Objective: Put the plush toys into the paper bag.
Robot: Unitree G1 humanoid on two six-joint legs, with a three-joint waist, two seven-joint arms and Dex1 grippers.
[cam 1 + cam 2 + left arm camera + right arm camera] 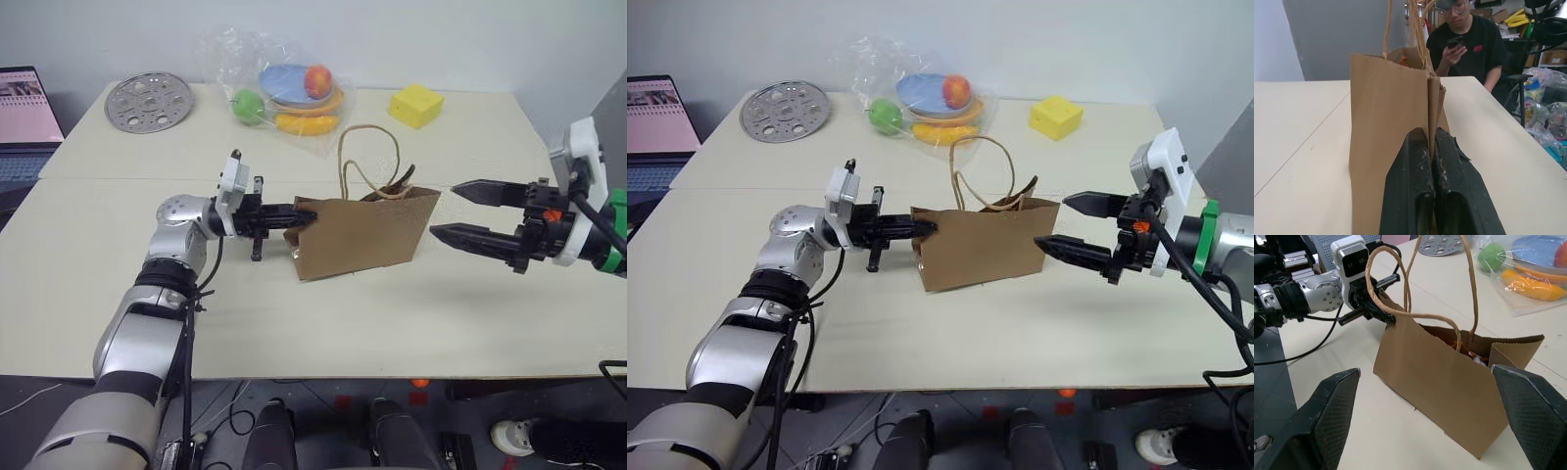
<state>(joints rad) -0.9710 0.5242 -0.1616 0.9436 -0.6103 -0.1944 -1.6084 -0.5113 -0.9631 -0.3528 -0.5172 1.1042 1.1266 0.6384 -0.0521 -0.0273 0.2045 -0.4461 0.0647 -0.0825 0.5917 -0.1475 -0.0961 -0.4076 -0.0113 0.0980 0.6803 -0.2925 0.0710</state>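
The paper bag point(362, 235) stands upright in the middle of the worktop point(294, 323). Its two thin loop handles point(367, 157) stick up from the open top. Inside the bag, the right wrist view shows a bit of orange and a bit of white point(1476, 358) down near the far end. These look like the plush toys, so I think they are already in the bag.

The bag is light, thin and a bit stiff. It can fold, tear or tip over if it is pulled hard. A good place to hold it is the side edge near the top, or the handles. The toys are soft and light, so they can be squeezed anywhere without harm.

The left tool point(299, 217) is closed tight and pinches the end fold of the bag. The right tool point(456, 212) is wide open and holds nothing. It is near the other end of the bag but does not touch it.

The left wrist view shows the pinch up close, with the paper fold caught between the two black fingers point(1410, 186). It also shows a person point(1469, 44) sitting past the worktop, holding a phone. The head views show other things behind the bag: a clear plastic bag of toy fruit and plates point(289, 93), a yellow block point(416, 105), a round metal disc point(149, 102) and a laptop point(24, 122).
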